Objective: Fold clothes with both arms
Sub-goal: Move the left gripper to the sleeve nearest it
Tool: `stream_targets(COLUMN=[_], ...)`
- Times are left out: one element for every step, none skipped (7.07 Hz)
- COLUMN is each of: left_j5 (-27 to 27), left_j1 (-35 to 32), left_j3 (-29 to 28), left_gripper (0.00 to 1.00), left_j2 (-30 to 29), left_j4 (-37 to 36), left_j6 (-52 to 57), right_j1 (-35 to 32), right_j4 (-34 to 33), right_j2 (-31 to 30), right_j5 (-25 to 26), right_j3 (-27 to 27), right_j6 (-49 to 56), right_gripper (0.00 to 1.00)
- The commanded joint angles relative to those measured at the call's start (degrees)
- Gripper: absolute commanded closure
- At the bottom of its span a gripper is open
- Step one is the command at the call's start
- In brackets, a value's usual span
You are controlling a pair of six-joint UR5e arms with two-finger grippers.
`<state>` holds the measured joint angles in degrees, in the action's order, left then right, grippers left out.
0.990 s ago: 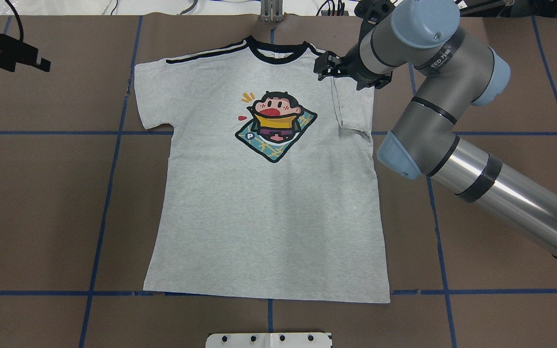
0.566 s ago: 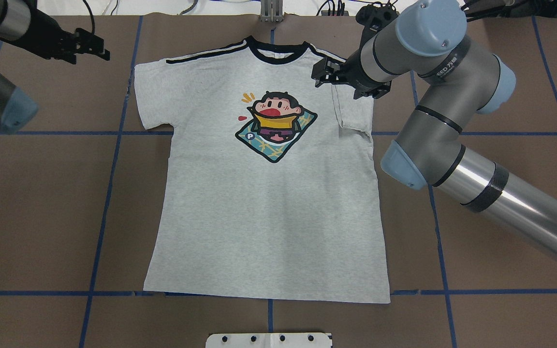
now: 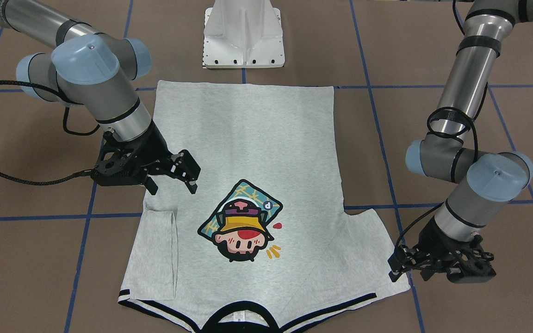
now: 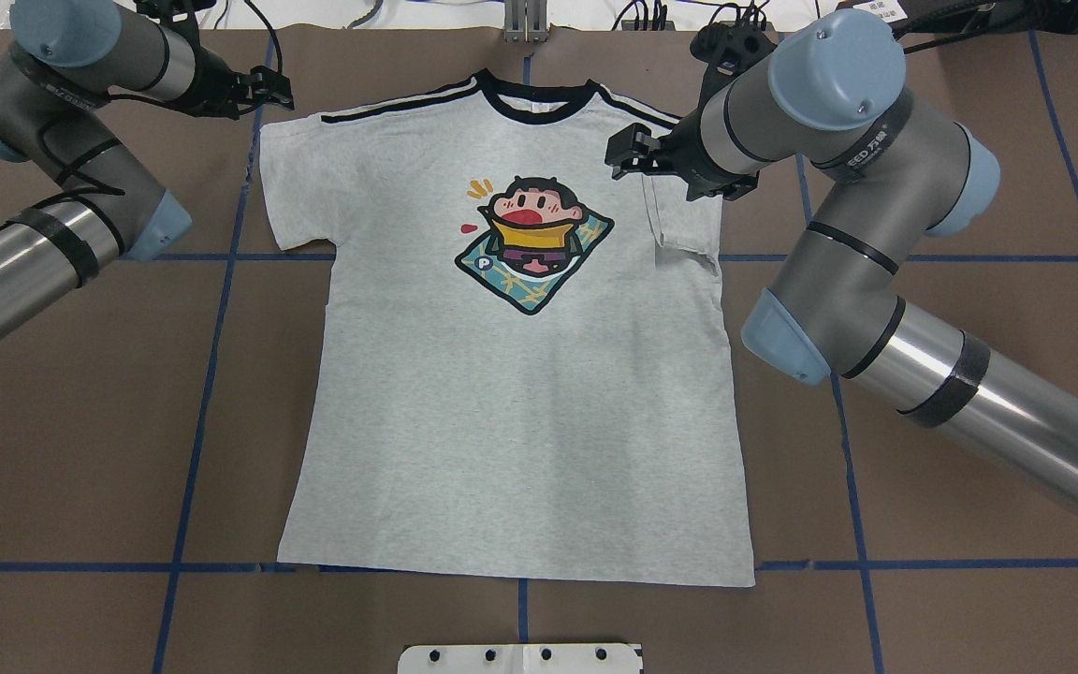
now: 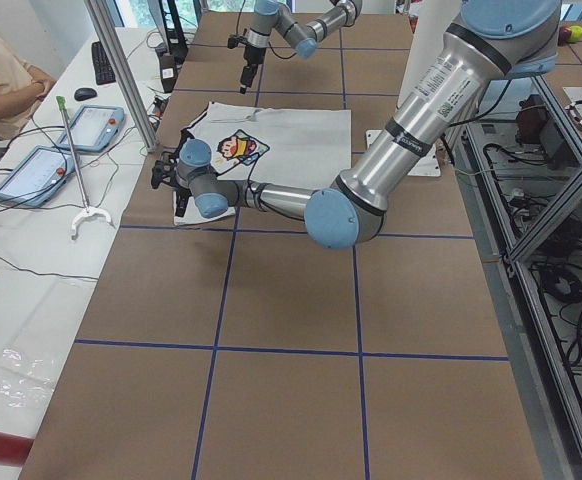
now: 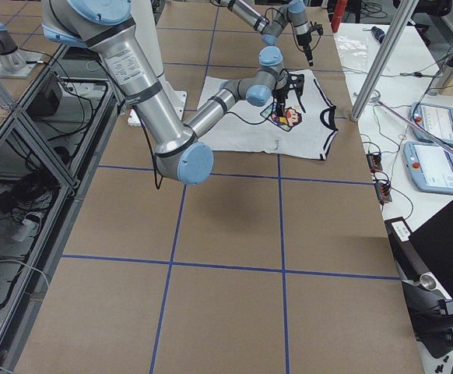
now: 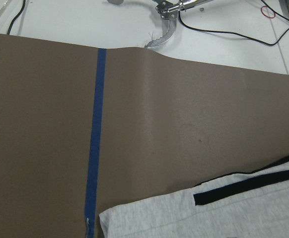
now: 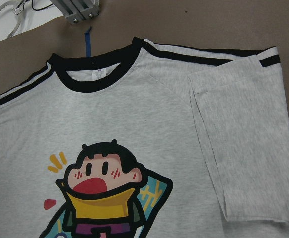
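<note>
**Grey T-shirt laid flat, one sleeve folded, left arm arriving**

The light heather-grey short-sleeved T-shirt [image 4: 520, 421] with black neck trim and a cartoon print lies face up in the middle of the brown paper-covered table [image 4: 80, 421]. Its collar points to the far edge and its hem to the robot's edge. The right sleeve [image 4: 684, 215] is already turned in over the body, while the left sleeve [image 4: 291, 187] lies spread. Within the last second the left black finger gripper [image 4: 275, 92] has swung in from the table's left edge to the striped shoulder corner of that spread sleeve, which suggests the matching sleeve fold comes next. Its fingers are wide open, and it holds nothing visible. The right black finger gripper [image 4: 616, 157] has eased back slightly from the right shoulder; its fingers stand apart, empty, well above the cloth.
</note>
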<state>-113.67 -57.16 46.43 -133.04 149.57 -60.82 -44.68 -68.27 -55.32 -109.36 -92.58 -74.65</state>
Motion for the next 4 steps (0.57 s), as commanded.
stream_targets(left_j5=[0.7, 0.7, 0.7, 0.6], left_j1=[0.4, 0.6, 1.0, 1.6], left_j3=[-3.0, -4.1, -4.1, -4.6], left_gripper=[0.17, 0.19, 0.22, 0.25], left_j2=[-0.7, -0.6, -0.6, -0.6], left_j4=[2.0, 2.0, 2.0, 2.0], left_j6=[0.1, 0.3, 0.3, 0.3], right_j1=[0.5, 0.6, 0.6, 0.7], right_j4=[0.1, 0.1, 0.1, 0.1], right_j2=[-0.4, -0.5, -0.4, -0.5], right_j5=[0.2, 0.2, 0.2, 0.2], right_j3=[-0.3, -0.2, -0.1, 0.0], right_j6=[0.0, 0.0, 0.1, 0.4], right_gripper=[0.0, 0.0, 0.0, 0.0])
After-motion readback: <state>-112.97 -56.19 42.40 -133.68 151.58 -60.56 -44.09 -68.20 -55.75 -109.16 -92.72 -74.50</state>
